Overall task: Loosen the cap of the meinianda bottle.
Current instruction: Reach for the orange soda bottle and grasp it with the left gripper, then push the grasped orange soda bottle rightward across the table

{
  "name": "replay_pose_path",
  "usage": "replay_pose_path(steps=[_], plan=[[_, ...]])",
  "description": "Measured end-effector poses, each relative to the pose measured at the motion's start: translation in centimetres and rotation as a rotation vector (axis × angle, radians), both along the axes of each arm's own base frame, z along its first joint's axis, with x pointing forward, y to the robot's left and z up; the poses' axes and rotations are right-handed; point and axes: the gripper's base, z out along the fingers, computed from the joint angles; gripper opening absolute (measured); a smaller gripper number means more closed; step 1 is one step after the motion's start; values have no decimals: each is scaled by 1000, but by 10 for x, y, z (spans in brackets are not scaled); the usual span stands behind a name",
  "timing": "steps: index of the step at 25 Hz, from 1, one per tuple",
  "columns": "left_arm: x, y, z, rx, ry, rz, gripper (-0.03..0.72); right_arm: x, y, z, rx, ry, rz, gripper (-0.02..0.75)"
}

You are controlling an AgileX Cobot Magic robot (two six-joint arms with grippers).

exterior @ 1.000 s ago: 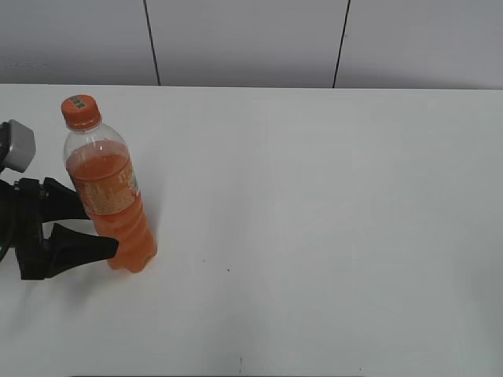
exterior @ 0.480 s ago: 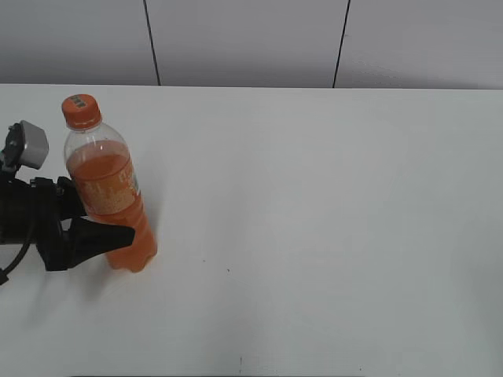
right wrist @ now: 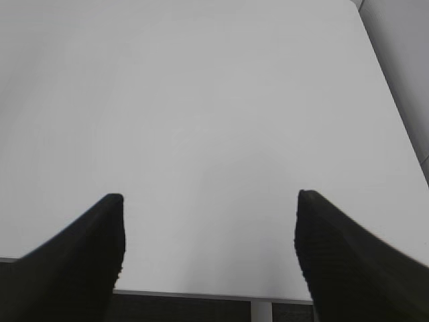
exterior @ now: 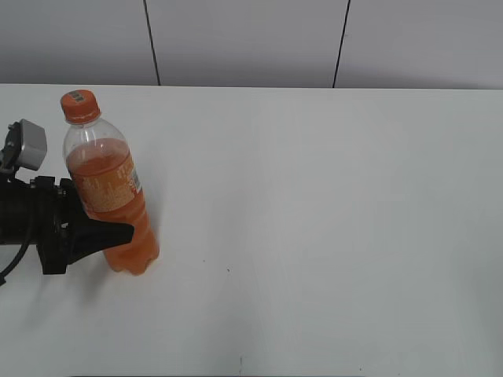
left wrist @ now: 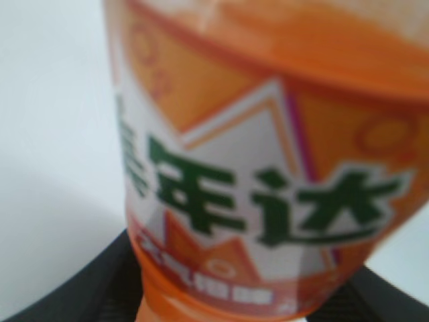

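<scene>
The meinianda bottle point(exterior: 110, 196) stands upright at the table's left, orange drink inside and its orange cap point(exterior: 80, 106) on top. My left gripper point(exterior: 110, 224) reaches in from the left at the bottle's lower body, one black finger point(exterior: 106, 236) in front and the other behind it. In the left wrist view the label point(left wrist: 255, 188) fills the frame and the black fingers point(left wrist: 100, 282) press against both sides of the bottle. The cap is out of that view. My right gripper point(right wrist: 209, 201) is open over bare table, holding nothing, and does not show in the exterior view.
The white table point(exterior: 330, 220) stretches to the right of the bottle, with a grey panelled wall point(exterior: 251, 39) behind it. In the right wrist view the table's edge point(right wrist: 201, 294) runs just below the fingers.
My left gripper slid right until its jaws came round the bottle's lower body, then narrowed onto it. The bottle shifted slightly. The right gripper's view gives no earlier frame.
</scene>
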Motion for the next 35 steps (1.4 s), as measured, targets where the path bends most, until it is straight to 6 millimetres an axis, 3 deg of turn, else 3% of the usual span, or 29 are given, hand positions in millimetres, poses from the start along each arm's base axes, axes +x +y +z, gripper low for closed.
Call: replay_pose_path(steps=[9,17,22,30,35], plan=[[-1,-7,1,17,-71,-61,405,0,0,0,0,0,0,592],[-8,-49,-1,33,-135,-187,402,-1,0,2,5,-7,3,592],[-10,-63,-1,42,-173,-226,394,5,2,16,7,17,18,592],[-10,-64,-1,44,-180,-226,386,51,4,69,-22,254,50,592],[-10,-64,-1,44,-180,-227,385,102,5,99,-18,352,55,559]])
